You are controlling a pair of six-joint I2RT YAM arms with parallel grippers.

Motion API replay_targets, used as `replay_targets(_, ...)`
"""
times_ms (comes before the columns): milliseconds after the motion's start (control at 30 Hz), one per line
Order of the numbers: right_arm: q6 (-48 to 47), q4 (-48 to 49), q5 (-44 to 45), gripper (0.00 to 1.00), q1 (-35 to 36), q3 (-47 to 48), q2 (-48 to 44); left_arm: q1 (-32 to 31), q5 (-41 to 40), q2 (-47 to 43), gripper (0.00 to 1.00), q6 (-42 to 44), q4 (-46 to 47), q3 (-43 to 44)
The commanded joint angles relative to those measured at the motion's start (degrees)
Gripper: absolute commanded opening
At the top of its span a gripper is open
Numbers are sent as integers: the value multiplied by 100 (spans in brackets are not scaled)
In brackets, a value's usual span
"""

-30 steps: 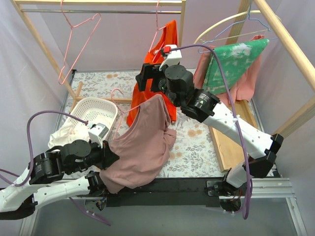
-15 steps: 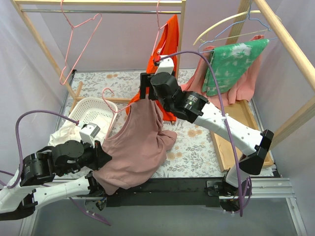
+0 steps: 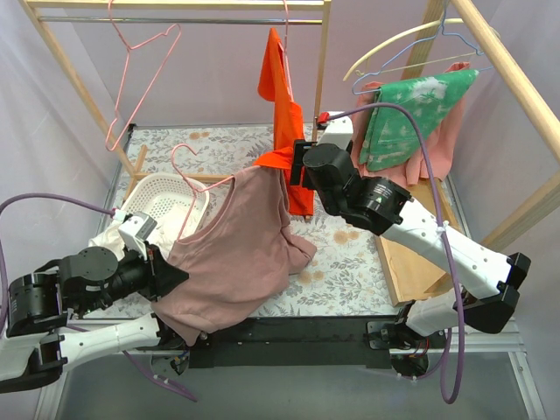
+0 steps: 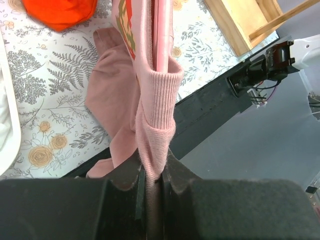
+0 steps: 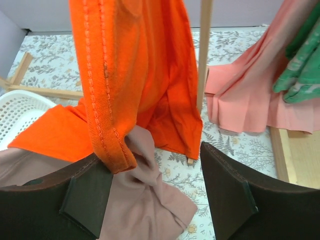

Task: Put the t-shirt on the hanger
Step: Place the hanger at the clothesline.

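The mauve-pink t-shirt point(image 3: 236, 254) hangs spread out over the table with the thin pink wire hanger point(image 3: 183, 146) through its neck, the hook sticking up at the top left. My left gripper point(image 3: 164, 276) is shut on the shirt's lower left edge. In the left wrist view ribbed pink fabric point(image 4: 155, 115) is pinched between the jaws, with the hanger wire point(image 4: 161, 35) running along it. My right gripper point(image 3: 293, 166) is partly closed at the shirt's top right corner. In the right wrist view its fingers point(image 5: 152, 160) stand apart, with the shirt point(image 5: 145, 205) below them.
The bright orange top point(image 3: 282, 96) hangs from the rail and drapes against my right gripper's left finger point(image 5: 87, 195). There is a white basket point(image 3: 166, 197) at the left, spare pink hangers point(image 3: 131, 79) on the rail, green cloth over a salmon garment point(image 3: 411, 105) at the right, and a wooden board point(image 3: 411, 254).
My right gripper has moved right, off the shirt's collar, and is now partly closed. My left arm drew back to the left with the shirt. The orange top swung and turned.
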Motion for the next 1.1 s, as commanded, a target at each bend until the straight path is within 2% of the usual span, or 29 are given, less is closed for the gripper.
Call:
replay_targets(0,62,-100,355,75,-172,-212,-222,71,-232,139,0,142,-28,372)
replay_targets(400,-201,-91,-5,75,-769,-116,-205,133,129,-37,0,730,-36,1409)
replay_targets(733,-316,-100,-110,75,-945,-203,-214,203,-565,200,0,818,-28,1795)
replay_targets(900,-368,-91,-146,76,-981,-291,-231,265,-1294,385,0,994,-28,2227)
replay_targets(1067,-500,-91,-102,78,-1033,-344,-231,283,-1936,1026,0,1266,-10,2648)
